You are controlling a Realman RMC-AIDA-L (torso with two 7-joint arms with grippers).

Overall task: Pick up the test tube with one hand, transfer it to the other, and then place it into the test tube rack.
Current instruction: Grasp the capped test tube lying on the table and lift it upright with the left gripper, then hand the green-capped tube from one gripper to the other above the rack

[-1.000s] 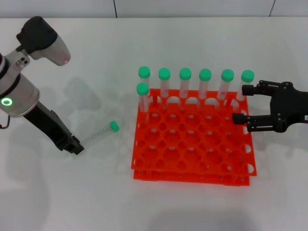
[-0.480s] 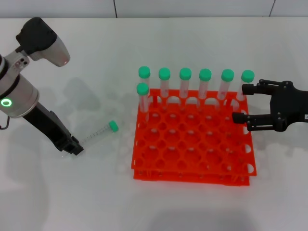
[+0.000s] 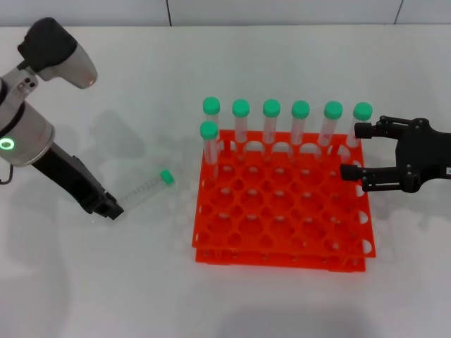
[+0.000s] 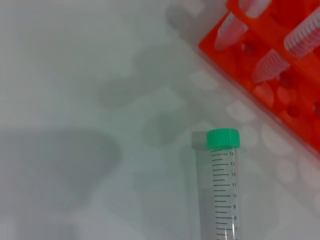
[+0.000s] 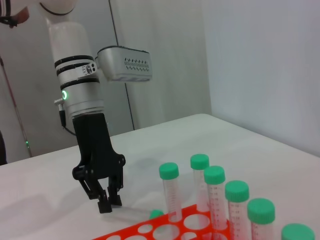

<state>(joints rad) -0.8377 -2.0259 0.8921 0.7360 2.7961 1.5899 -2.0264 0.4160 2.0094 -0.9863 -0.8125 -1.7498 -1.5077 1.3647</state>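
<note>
The test tube (image 3: 144, 190), clear with a green cap, lies on the table, left of the orange-red test tube rack (image 3: 282, 255). My left gripper (image 3: 110, 210) is shut on its bottom end, and the cap points toward the rack. In the left wrist view the test tube (image 4: 220, 190) runs out from the camera, with the rack's corner (image 4: 280, 75) beyond it. The right wrist view shows the left gripper (image 5: 110, 202) pinching the tube (image 5: 135, 214) near the rack (image 5: 131, 231). My right gripper (image 3: 352, 151) stands open at the rack's right edge, holding nothing.
Several green-capped tubes (image 3: 271, 123) stand upright along the rack's back row, and one more (image 3: 209, 144) stands in the second row at the left. White tabletop (image 3: 106, 282) lies in front of and left of the rack.
The left gripper has closed on the tube, and the tube still lies on the table. The right gripper has not moved.
</note>
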